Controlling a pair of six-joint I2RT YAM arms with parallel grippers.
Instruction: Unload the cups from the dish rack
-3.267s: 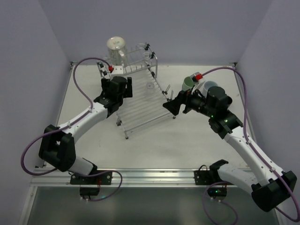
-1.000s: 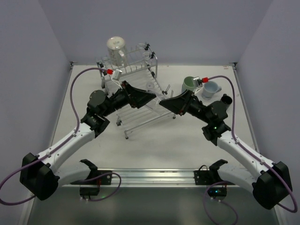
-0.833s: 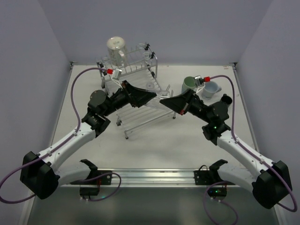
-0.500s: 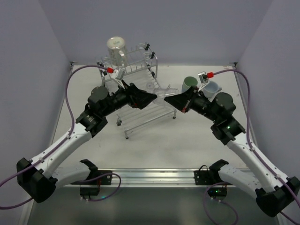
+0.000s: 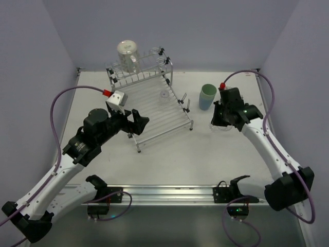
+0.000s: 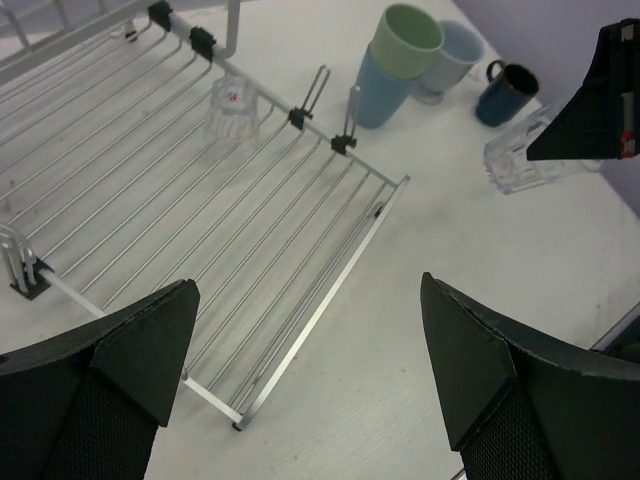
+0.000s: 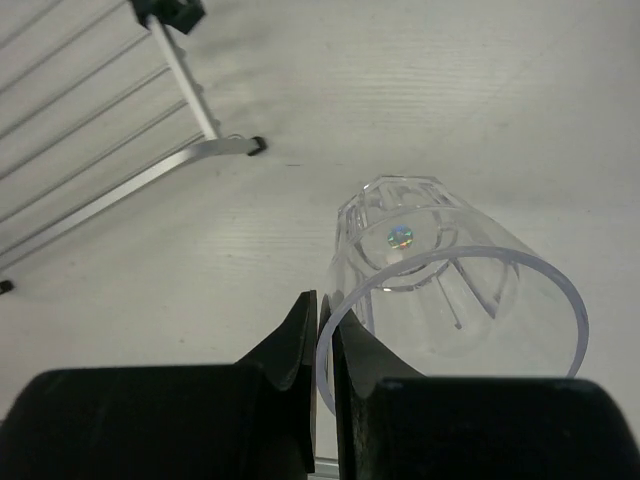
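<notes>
Right gripper (image 7: 320,322) clamped on the rim of the clear glass (image 7: 455,290), glass tipped over the table (image 5: 169,154) right of the dish rack (image 5: 154,105), possibly touching it. Left gripper (image 6: 305,290) wide open, holding nothing, above the rack's near corner. Small clear cup (image 6: 228,105) on the rods. Green tumbler (image 6: 405,30) nested in blue tumbler (image 6: 378,85) just beside the rack.

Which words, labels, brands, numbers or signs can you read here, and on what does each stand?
No text is readable.
Round sticker at the base of the clear glass in the right gripper: too small to read.
Red mark on the small glass on the dish rack: too blurred to read.
</notes>
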